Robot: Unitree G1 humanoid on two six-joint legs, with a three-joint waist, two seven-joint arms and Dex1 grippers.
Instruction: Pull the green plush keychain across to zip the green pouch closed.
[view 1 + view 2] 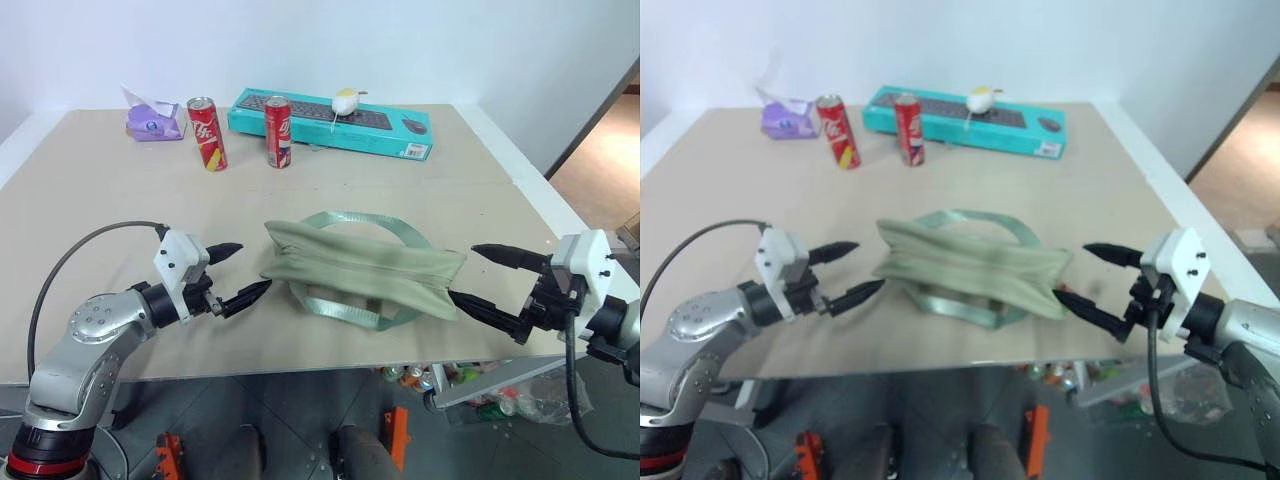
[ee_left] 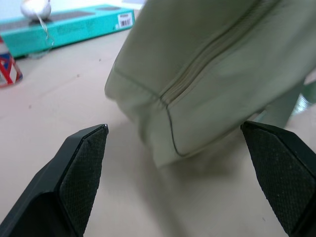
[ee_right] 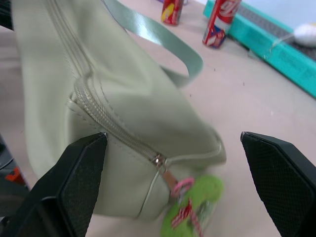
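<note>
Silver arms, white wrist blocks (screwed), black textured jaws, grey cables

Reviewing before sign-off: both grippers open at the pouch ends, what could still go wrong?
Judging from the views:
1. The green plush keychain hangs at the green pouch end beside the open right gripper; a sweep could snag it.
2. The strap loops loose; the open left gripper might catch it.

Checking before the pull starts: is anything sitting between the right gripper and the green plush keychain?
Nothing visible does. The green plush keychain hangs off the zipper pull at the end of the green pouch nearest the right gripper, whose jaws stand open, with the pouch end between them.
</note>
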